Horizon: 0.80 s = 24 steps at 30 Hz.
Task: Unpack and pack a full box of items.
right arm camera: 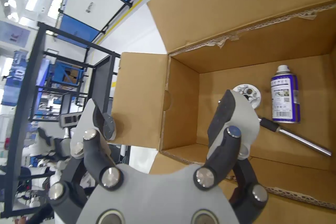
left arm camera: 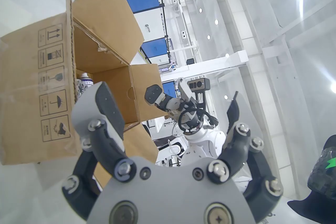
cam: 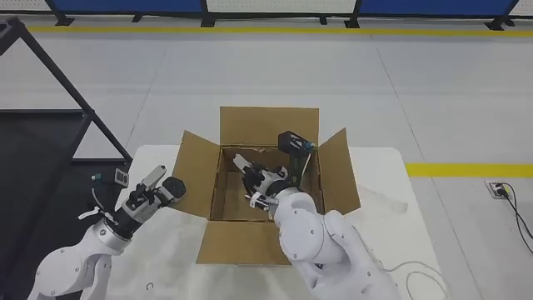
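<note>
Box (cam: 268,127) sits open on the table (cam: 391,217), flaps splayed. It looks like light cardboard, with stiff walls and floppy flaps. On its floor rests a spray can (right arm camera: 284,97), rigid and smooth; I'd clamp across mid-body. Just beside it is a metal rod (right arm camera: 302,139) — thin and probably slick, best taken at its black handle. The white disc (right arm camera: 244,89) looks flat and awkward to pinch. My right gripper (right arm camera: 166,114) hangs over the interior, spread wide and empty. The left gripper (cam: 164,182) is likewise spread and empty — outside the box's wall.
</note>
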Each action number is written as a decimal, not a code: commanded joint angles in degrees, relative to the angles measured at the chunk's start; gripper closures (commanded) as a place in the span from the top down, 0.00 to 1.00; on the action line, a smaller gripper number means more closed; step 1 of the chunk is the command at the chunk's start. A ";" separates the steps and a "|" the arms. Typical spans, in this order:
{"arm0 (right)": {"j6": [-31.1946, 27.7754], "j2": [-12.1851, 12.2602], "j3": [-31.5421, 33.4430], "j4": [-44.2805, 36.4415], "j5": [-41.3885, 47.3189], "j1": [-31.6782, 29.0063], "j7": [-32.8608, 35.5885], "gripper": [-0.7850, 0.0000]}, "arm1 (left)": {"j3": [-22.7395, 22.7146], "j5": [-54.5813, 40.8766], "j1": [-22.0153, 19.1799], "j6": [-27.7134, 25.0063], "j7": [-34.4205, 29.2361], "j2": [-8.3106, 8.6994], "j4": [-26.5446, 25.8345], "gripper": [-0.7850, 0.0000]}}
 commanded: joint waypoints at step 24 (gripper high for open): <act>11.99 -6.46 -17.91 45.55 -6.44 29.54 21.89 1.00 | -1.26 -1.88 2.00 -0.21 1.16 0.58 -1.35 1.00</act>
